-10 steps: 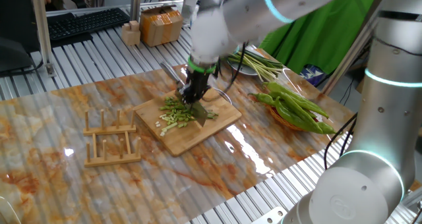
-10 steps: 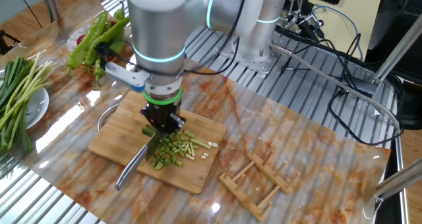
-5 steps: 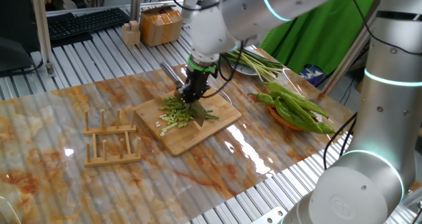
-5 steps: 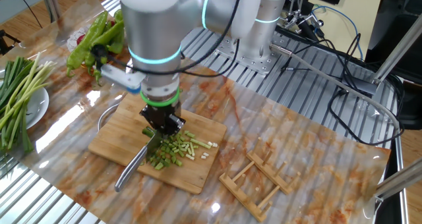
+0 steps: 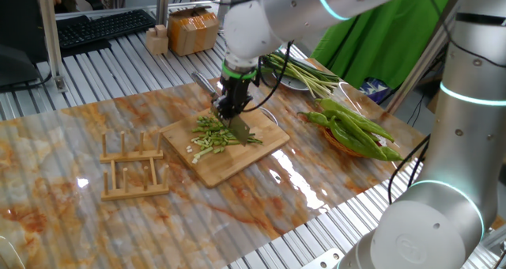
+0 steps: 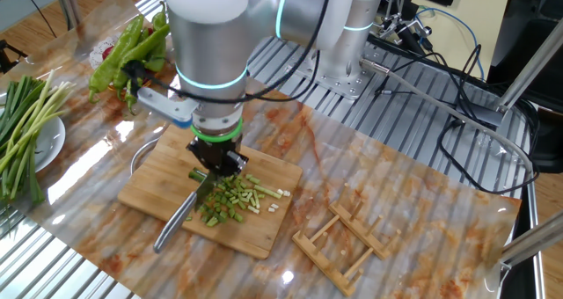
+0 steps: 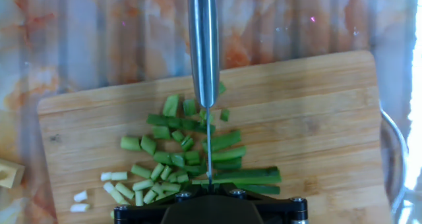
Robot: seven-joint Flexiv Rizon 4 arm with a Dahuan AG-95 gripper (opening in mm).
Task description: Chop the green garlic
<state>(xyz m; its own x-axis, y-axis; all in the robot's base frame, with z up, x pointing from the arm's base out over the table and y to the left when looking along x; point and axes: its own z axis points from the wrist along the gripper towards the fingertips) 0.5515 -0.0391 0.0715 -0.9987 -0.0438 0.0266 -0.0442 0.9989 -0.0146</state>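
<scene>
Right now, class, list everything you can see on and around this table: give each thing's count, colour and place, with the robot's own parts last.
Cutting board: one, light wood, table centre.
Green garlic: pile of short green bits plus a few longer pieces, on the board.
Knife: one, steel handle, blade edge-down over the garlic.
Wooden rack: one, pale wood, on the table beside the board.
Green peppers: several, glossy green, heaped at the table's edge.
Long stalks: one bundle, green with whitish ends, on a white plate.
Keyboard: one, black, behind the table.
Gripper: one, black, shut on the knife.
Arm: one, silver-grey.
</scene>
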